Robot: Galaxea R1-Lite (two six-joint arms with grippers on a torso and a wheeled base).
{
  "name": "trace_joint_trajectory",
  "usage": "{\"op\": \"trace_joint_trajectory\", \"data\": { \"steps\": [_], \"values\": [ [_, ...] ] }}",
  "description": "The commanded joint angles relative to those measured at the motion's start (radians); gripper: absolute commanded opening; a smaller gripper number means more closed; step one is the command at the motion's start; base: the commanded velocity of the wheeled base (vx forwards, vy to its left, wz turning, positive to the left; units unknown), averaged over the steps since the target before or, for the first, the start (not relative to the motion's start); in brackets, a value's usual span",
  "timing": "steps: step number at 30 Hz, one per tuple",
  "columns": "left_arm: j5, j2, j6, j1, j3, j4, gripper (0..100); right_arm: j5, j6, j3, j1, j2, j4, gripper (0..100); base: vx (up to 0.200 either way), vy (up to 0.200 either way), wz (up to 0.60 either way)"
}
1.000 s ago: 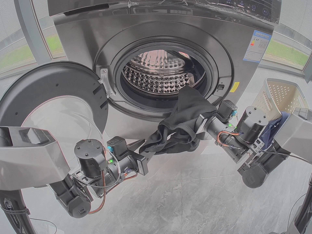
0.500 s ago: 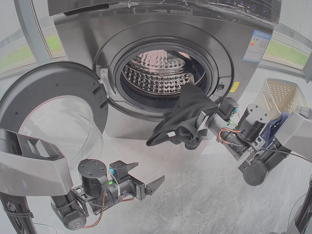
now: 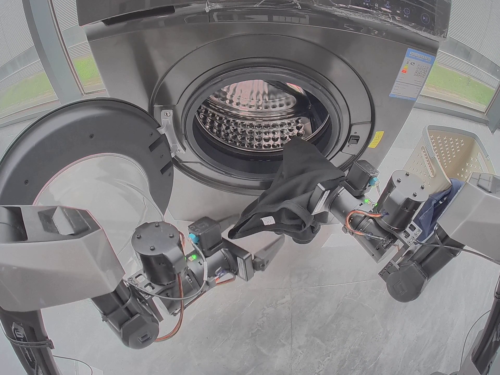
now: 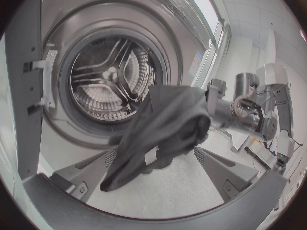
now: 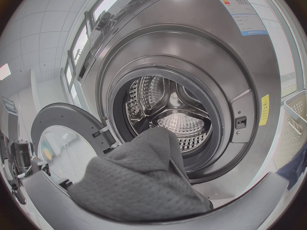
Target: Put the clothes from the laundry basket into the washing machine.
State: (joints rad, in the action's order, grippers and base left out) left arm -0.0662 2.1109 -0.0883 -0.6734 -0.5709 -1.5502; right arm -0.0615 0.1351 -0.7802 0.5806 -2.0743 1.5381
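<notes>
Right gripper (image 3: 316, 200) clamps a black garment (image 3: 291, 188) just before the washer's (image 3: 271, 53) mouth, at its lower right rim. The garment's long axis slants from the rim down-left. Its loose end hangs beside the left gripper (image 3: 255, 238), fingers spread wide. A basket (image 3: 448, 152) stands right.

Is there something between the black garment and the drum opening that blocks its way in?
Nothing visible does. The black garment hangs right before the drum opening, the door is swung aside to the robot's left, and the left gripper, open, is below the garment, off that path.
</notes>
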Motion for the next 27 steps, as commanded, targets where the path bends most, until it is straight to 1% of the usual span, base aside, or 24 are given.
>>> {"op": "trace_joint_trajectory", "data": {
  "steps": [1,3,4,5,10,16,17,18,19,20,21,22,23,27],
  "values": [
    [-0.006,0.008,0.021,0.028,-0.099,0.001,100,0.000,0.001,0.009,0.008,-0.009,0.000,0,0.000,0.000,0.00],
    [-0.020,0.012,0.027,0.029,-0.119,0.001,100,0.000,0.000,0.010,0.011,-0.009,0.000,0,0.000,0.000,0.00],
    [-0.021,0.012,0.027,0.029,-0.121,0.001,100,0.000,0.000,0.009,0.013,-0.009,0.000,0,0.000,0.000,0.00],
    [-0.035,0.018,0.025,0.029,-0.132,0.001,100,0.000,0.000,0.009,0.016,-0.009,0.000,0,0.000,0.000,0.00],
    [-0.070,0.052,0.028,0.026,-0.150,0.001,100,0.000,0.000,0.007,0.028,-0.010,-0.001,0,0.000,0.000,0.00],
    [-0.142,0.087,0.030,0.025,-0.147,0.001,100,0.000,-0.002,0.002,0.030,-0.010,-0.001,0,0.000,0.000,0.00],
    [-0.146,0.087,0.030,0.025,-0.146,0.001,100,0.000,-0.002,0.002,0.030,-0.012,-0.001,0,0.000,0.000,0.00],
    [-0.184,0.090,0.039,0.028,-0.135,-0.001,100,0.000,-0.002,0.004,0.028,-0.012,0.000,0,0.000,0.000,0.00],
    [-0.210,0.092,0.042,0.028,-0.129,-0.001,100,0.000,-0.002,0.004,0.028,-0.010,0.000,0,0.000,0.000,0.00],
    [-0.224,0.092,0.045,0.029,-0.124,-0.001,100,0.000,-0.002,0.006,0.027,-0.010,0.000,0,0.000,0.000,0.00],
    [-0.256,0.092,0.048,0.029,-0.109,-0.001,100,0.000,-0.002,0.006,0.025,-0.010,0.000,0,0.000,0.000,0.00],
    [-0.257,0.092,0.048,0.029,-0.107,-0.001,100,0.000,-0.002,0.006,0.025,-0.010,0.000,0,0.000,0.000,0.00],
    [-0.270,0.089,0.050,0.029,-0.098,-0.001,100,0.000,-0.002,0.006,0.022,-0.012,0.000,0,0.000,0.000,0.00],
    [-0.271,0.089,0.050,0.026,-0.090,-0.001,100,0.000,-0.002,0.006,0.022,-0.012,0.000,0,0.000,0.000,0.00]
  ]
}}
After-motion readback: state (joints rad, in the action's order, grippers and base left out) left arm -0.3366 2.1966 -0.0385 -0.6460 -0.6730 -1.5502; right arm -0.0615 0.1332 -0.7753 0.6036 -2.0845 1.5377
